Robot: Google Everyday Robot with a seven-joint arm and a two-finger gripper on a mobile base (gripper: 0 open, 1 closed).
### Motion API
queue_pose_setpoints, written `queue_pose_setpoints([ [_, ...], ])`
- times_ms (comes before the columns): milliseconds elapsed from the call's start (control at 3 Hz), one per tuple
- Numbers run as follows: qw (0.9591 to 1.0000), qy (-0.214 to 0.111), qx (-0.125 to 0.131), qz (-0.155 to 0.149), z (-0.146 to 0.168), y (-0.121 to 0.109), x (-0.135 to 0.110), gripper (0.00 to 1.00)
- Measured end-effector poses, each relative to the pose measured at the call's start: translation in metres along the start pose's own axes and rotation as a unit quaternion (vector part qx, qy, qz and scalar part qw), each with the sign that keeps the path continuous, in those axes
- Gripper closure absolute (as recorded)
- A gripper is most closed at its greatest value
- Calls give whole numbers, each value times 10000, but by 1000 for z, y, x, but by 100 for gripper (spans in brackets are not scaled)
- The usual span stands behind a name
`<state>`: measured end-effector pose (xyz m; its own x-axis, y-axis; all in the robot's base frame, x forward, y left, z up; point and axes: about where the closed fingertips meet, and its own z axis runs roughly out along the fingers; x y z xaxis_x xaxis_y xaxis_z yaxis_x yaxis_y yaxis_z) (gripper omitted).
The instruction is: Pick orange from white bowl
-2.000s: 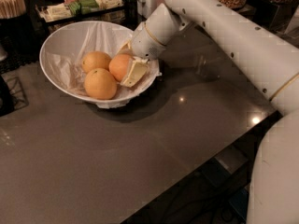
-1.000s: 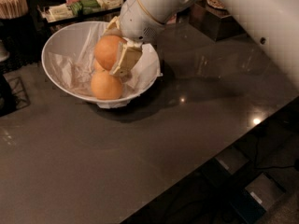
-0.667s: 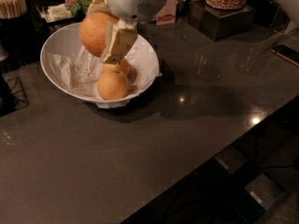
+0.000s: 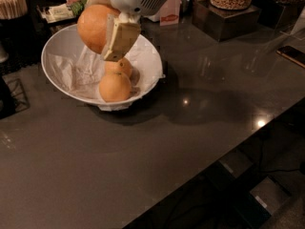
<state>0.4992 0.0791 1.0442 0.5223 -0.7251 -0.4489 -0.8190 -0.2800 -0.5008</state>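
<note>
My gripper (image 4: 102,25) is shut on the orange (image 4: 93,26), a round deep-orange fruit, and holds it in the air above the white bowl (image 4: 57,49). One pale finger pad (image 4: 119,41) lies across the orange's right side. The wide white bowl sits on the dark countertop at the upper left, lined with crinkled white paper (image 4: 76,75). Two paler yellow-orange fruits (image 4: 114,86) lie in the bowl below the gripper.
The dark glossy countertop (image 4: 157,142) runs toward the lower right, with its edge falling off on the right. A holder of sticks (image 4: 12,4) stands at the far left. Jars on a dark box (image 4: 226,13) and a small carton (image 4: 169,13) stand at the back.
The gripper closed on the orange in the bowl and lifted it up and out, toward the camera. Two paler fruits stay in the bowl.
</note>
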Motion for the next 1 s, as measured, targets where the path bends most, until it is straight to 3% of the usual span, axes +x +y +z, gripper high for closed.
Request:
queue_pose_setpoints([
  [333, 10000, 98, -17, -11, 1, 4, 2, 100],
  [667, 9988, 31, -11, 491, 17, 25, 51, 100],
  [1000, 9988, 32, -10, 495, 17, 26, 51, 100],
])
